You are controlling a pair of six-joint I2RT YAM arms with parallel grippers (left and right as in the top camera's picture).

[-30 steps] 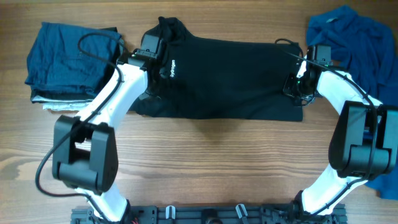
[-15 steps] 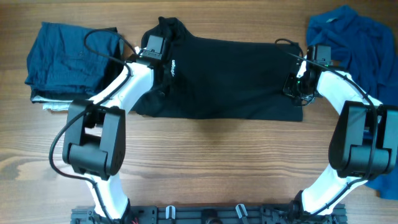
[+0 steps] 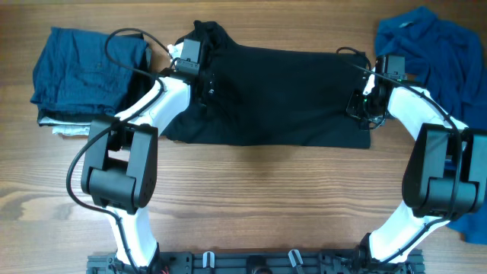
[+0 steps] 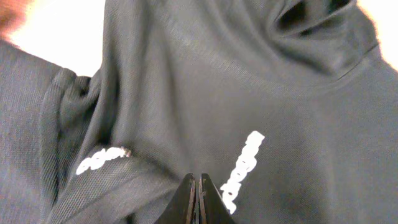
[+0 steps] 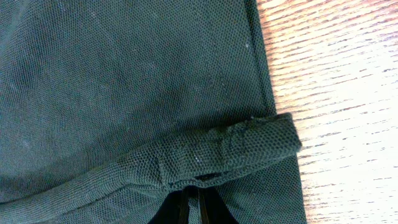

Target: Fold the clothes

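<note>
While the black shirt (image 3: 281, 95) lies spread flat across the far middle of the wooden desk (image 3: 266, 198), it is gripped at both ends. Its collar is turned toward the left side and its hem toward the right.

The left hand (image 3: 205, 85) is placed on the chest area just below the collar. In the left wrist view its fingers (image 4: 196, 190) are seen pressed tightly together, with creases of the dark cloth drawn in toward their tips, so a pinch of the shirt is held there. The white logo (image 4: 244, 163) is seen just beside the tips, and a second strip of white lettering (image 4: 102, 158) shows on a fold to the left.

The right hand (image 3: 358, 106) is set near the middle of the shirt's right edge. Its fingers are likewise pressed together, and a rolled strip of hem (image 5: 249, 146) lies across their tips, beside bare wood.

A folded stack of dark blue clothes (image 3: 84, 72) rests at the far left, apart from the shirt. A crumpled bright blue garment (image 3: 434, 46) lies at the far right.
</note>
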